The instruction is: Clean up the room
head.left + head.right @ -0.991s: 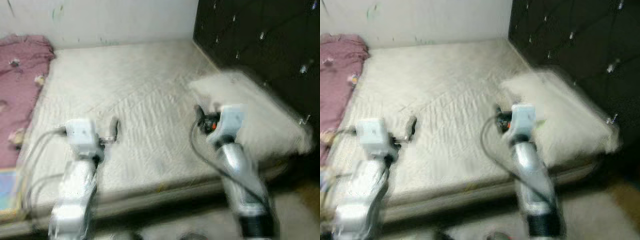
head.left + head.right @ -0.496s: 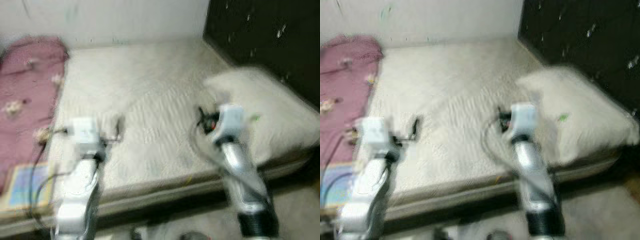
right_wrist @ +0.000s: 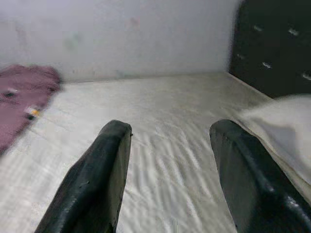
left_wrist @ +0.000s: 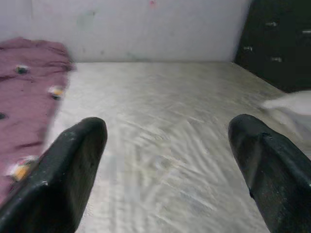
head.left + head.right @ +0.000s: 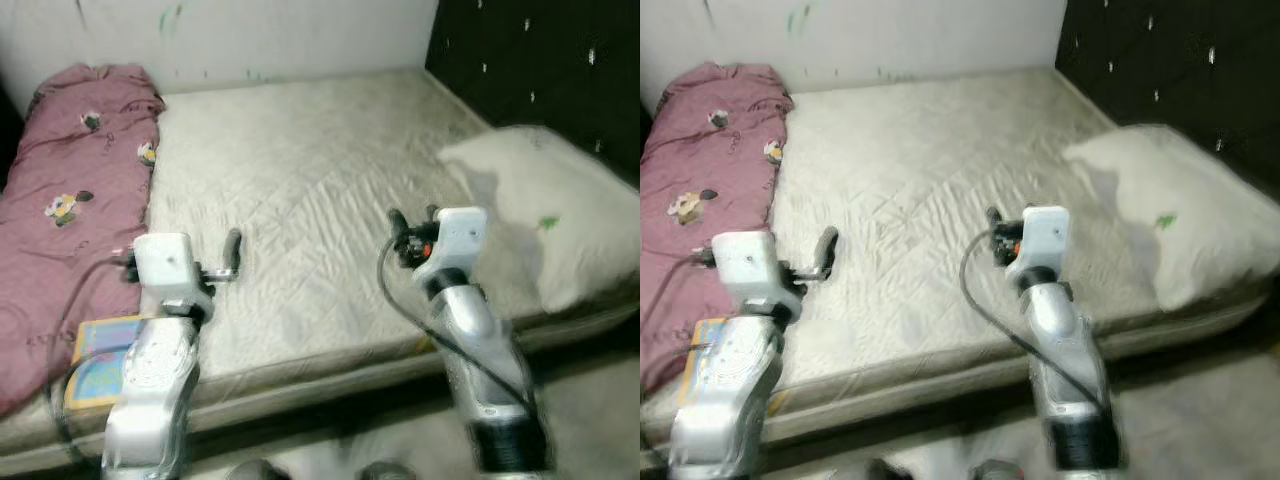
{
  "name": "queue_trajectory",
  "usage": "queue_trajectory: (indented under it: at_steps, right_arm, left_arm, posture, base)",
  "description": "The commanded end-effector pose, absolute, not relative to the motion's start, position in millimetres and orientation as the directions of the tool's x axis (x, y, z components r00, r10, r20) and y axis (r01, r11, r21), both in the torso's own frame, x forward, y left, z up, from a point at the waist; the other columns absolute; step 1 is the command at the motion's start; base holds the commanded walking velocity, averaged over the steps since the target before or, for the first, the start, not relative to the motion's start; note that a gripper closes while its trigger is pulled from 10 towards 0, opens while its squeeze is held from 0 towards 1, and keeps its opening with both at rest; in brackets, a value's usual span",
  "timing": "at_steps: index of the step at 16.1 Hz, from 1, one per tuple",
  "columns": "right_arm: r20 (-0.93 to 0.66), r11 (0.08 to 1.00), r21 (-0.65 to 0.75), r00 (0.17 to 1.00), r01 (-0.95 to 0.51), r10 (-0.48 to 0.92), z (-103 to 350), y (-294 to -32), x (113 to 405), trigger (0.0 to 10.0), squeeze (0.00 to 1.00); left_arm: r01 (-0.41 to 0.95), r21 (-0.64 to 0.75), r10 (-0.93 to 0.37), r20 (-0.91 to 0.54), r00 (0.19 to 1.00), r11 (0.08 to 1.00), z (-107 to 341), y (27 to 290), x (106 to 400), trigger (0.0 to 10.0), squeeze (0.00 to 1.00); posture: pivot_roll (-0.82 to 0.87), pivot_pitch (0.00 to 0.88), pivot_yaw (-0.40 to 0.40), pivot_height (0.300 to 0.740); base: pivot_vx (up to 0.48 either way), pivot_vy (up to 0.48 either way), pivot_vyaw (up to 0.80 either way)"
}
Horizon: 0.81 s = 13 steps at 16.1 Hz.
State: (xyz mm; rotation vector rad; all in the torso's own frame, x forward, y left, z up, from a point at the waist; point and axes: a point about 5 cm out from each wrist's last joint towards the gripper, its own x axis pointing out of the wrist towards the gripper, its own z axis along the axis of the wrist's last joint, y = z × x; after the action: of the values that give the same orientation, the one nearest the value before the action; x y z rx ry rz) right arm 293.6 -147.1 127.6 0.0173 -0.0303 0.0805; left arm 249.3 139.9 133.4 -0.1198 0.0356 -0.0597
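While nothing is held, the left gripper (image 5: 232, 252) and right gripper (image 5: 400, 232) hover over the mattress (image 5: 300, 190), fingers apart. That readiness suits reaching the crumpled pink blanket (image 5: 70, 190) or the pillow (image 5: 540, 200) by the headboard (image 5: 540, 70).

No text, label, brand, number or sign can be read. The flat coloured item (image 5: 100, 358) at the near edge of the mattress (image 5: 300, 200) carries a printed blue and yellow face, but it is too blurred to make out any letters. The pink blanket (image 5: 70, 200) bears only a flower pattern, and the pillow (image 5: 540, 210) only a small green mark (image 5: 547, 223) with no legible shape
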Motion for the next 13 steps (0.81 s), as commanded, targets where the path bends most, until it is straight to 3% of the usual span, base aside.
queue_trajectory:
  at_steps: [1,13]
  right_arm:
    - [0.056,0.995,0.025,0.994,-0.092,0.090,133.7,-142.8,294.9,10.0,0.00]
    - [0.054,0.995,0.027,0.995,-0.091,0.089,133.4,-142.3,295.3,10.0,0.00]
  left_arm:
    - [0.034,-0.101,-0.037,-0.024,0.999,0.994,136.4,147.5,249.4,10.0,0.00]
    - [0.037,-0.098,-0.039,-0.013,0.999,0.994,138.0,146.3,250.6,10.0,0.00]
  posture:
    - [-0.05,0.000,0.023,0.740]
    - [-0.05,0.000,0.024,0.740]
  base:
    - [0.000,0.458,0.00]
    - [0.000,0.458,0.00]
